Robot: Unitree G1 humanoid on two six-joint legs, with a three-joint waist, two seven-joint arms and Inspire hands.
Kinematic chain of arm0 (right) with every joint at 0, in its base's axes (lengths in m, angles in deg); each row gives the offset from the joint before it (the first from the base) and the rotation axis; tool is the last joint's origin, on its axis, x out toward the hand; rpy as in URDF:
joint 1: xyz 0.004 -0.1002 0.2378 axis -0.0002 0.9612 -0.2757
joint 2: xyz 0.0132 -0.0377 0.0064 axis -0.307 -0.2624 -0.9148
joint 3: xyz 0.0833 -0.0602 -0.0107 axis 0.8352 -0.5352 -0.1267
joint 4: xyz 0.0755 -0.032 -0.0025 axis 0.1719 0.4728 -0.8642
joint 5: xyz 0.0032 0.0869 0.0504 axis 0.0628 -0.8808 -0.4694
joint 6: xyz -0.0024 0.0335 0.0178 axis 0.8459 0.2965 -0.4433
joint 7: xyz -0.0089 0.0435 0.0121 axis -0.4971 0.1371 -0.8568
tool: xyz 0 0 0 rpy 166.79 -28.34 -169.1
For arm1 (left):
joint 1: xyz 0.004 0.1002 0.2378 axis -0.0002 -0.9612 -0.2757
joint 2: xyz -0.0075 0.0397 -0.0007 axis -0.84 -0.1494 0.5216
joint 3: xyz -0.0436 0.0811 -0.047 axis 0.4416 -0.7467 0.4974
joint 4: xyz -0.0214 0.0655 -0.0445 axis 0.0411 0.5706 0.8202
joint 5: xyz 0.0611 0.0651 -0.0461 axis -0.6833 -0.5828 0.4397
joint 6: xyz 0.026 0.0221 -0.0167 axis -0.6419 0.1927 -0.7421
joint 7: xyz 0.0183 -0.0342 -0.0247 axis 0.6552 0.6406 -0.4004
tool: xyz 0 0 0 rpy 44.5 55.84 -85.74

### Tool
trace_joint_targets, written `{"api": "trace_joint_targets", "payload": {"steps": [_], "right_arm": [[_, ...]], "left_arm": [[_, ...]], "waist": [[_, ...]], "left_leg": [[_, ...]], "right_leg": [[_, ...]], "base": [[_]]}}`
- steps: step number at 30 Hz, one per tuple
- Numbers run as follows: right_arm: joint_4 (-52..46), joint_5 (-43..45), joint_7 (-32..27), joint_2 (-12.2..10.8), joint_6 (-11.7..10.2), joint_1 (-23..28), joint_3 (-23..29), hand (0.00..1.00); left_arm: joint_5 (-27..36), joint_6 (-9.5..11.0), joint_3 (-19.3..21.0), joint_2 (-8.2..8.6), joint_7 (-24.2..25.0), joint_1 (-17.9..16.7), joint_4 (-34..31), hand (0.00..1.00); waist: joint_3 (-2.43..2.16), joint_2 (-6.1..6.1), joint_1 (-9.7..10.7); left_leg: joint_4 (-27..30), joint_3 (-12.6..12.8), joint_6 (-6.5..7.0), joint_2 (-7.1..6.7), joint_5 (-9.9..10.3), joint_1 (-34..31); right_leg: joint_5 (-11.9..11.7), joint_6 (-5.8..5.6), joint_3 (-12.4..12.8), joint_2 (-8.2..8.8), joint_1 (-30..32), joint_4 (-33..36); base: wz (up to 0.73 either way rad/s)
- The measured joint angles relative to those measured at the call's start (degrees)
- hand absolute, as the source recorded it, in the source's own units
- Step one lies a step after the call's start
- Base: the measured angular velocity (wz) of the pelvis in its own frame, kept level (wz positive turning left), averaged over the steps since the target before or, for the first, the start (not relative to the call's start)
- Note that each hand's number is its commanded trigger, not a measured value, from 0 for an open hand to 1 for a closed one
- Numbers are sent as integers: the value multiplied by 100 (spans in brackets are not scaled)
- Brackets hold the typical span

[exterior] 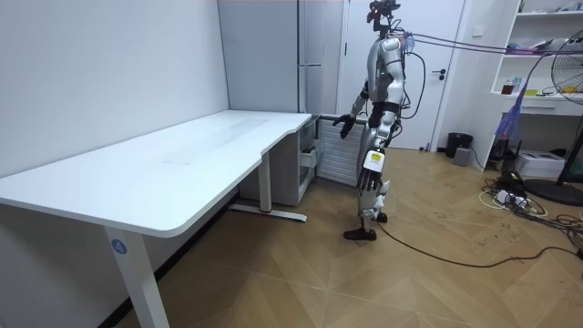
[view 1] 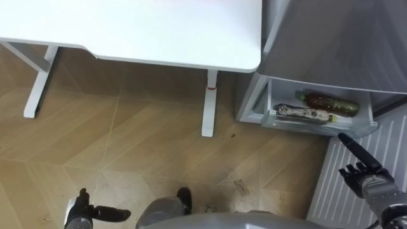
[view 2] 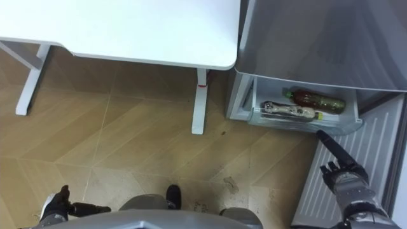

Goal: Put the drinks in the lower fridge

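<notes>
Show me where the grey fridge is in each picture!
Left eye view: the fridge is upper right, its lower drawer open with bottles inside.
Right eye view: upper right again.
Room view: top middle, tall and grey, in front of the robot.
Shared landmark: the white table beside it.

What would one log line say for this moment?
robot: standing by fridge | lower drawer: open, two bottles inside | right hand: open, empty, near drawer | left hand: open, empty
</notes>
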State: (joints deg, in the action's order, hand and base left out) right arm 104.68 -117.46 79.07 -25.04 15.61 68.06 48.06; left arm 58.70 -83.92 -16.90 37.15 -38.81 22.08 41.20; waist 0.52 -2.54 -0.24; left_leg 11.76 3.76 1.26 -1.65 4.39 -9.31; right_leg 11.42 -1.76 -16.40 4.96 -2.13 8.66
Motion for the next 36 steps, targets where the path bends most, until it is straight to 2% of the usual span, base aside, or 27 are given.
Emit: {"api": "trace_joint_targets", "payload": {"steps": [1, 2, 6, 8, 10, 15, 19, 21, 24, 26, 28, 29, 32, 36], "right_arm": [[-11, 9, 44, -28, 0, 94, -24, 0], [-4, 37, 66, -60, -2, 154, -27, 0], [13, 57, 141, -215, -33, 343, -18, 0], [85, 75, 151, -341, -49, 365, 1, 0], [102, 103, 163, -428, -53, 365, -4, 0], [182, -110, 272, -520, -58, 381, -7, 0], [416, -467, 282, -575, -148, 242, 13, 0], [554, -728, 302, -654, -159, 140, 9, 0], [740, -856, 429, -760, -97, -40, 6, 0], [841, -1026, 518, -820, -102, -302, 18, 0], [983, -1148, 530, -822, -102, -534, 19, 0], [1101, -1260, 523, -822, -101, -659, 16, 0], [1231, -1562, 461, -836, -92, -905, 16, 0], [1232, -1859, 330, -829, -97, -1182, 16, 0]], "left_arm": [[-5, 0, -10, 16, -47, -63, 1, 0], [-24, -1, -13, 37, -60, -96, 9, 0], [-372, -6, -7, 107, -90, -152, 27, 0], [-496, -7, -3, 169, -96, -154, 110, 0], [-493, -21, -20, 201, -94, -153, 123, 0], [-497, -62, -17, 215, -37, -149, 130, 0], [-494, -62, -23, 229, -30, -96, 168, 0], [-495, -61, -78, 233, -29, 23, 268, 0], [-493, -49, -202, 239, 3, 147, 433, 0], [-494, -77, -278, 252, 14, 243, 697, 0], [-485, -181, -374, 264, 41, 389, 810, 0], [-433, -211, -479, 261, 45, 506, 923, 0], [-418, -230, -809, 260, 32, 719, 1017, 0], [-302, -257, -922, 264, 23, 835, 1004, 0]], "waist": [[-12, 21, 3], [10, 47, 6], [2, 72, 14], [25, 61, 27], [25, 76, 46], [9, 119, 122], [-29, 232, 124], [-23, 277, 137], [7, 334, 127], [77, 405, 99], [107, 453, 84], [117, 462, -4], [129, 452, -185], [126, 419, -213]], "left_leg": [[9, 8, -7, 1, 33, 44], [15, 6, -12, 0, 50, 82], [49, 4, -30, 5, 79, 102], [73, -8, -33, 0, 111, 171], [195, -35, -33, 5, 183, 141], [331, -97, -24, 1, 247, 10], [419, -116, -16, 10, 261, -202], [540, -163, -16, 15, 262, -361], [844, -229, -16, 53, 290, -732], [1278, -249, -19, 131, 395, -1149], [1666, -261, -17, 178, 500, -1543], [1859, -262, -19, 193, 527, -1774], [2205, -230, -19, 179, 536, -2269], [2755, -234, -41, 184, 599, -2940]], "right_leg": [[16, -8, 5, 1, -41, 0], [29, -9, 1, 2, -85, -5], [50, 1, 7, 0, -112, 1], [67, -4, 7, 3, -194, -3], [108, -5, -25, 0, -206, 4], [144, -15, -92, 3, -149, 45], [147, -12, -94, 2, 47, 183], [195, 6, -112, 14, 210, 357], [296, 44, -189, 20, 555, 703], [455, 92, -168, 17, 980, 1179], [649, 117, -99, 40, 1420, 1648], [745, 138, -86, 74, 1706, 1967], [964, 186, 21, 193, 2372, 2692], [1203, 279, 82, 305, 3142, 3526]], "base": [[-4], [-3], [0], [0], [3], [6], [2], [11], [13], [0], [-2], [-5], [-7], [-3]]}}
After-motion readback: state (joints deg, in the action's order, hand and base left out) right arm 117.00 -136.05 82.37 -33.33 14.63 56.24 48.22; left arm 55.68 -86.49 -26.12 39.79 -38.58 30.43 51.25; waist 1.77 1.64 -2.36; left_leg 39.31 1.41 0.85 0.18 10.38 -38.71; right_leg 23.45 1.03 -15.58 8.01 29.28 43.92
